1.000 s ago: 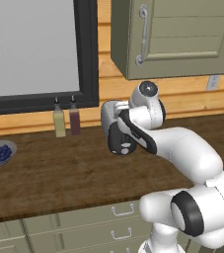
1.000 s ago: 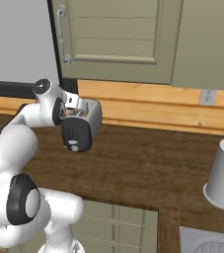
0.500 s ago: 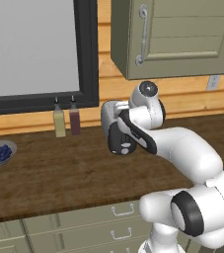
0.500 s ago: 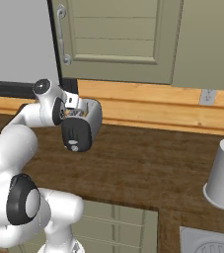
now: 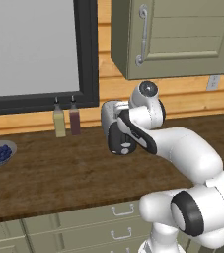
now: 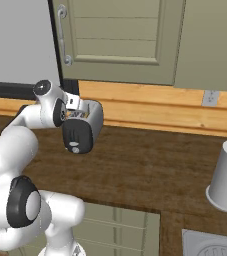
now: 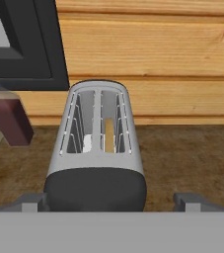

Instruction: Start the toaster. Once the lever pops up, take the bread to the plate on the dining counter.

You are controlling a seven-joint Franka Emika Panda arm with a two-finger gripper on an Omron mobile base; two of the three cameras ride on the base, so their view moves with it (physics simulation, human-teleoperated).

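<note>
Toaster (image 7: 96, 148) near the counter's (image 5: 49, 173) back edge, by the wall; bread (image 7: 110, 136) sunk in one slot, thin edge showing. Gripper (image 7: 111, 201) released, jaws wide, fingertips (image 7: 187, 201) flanking the black end panel. Judged step: starting the toaster, lever not yet pressed. Next: find the lever on the end panel, push it down. No brand, label or writing readable
</note>
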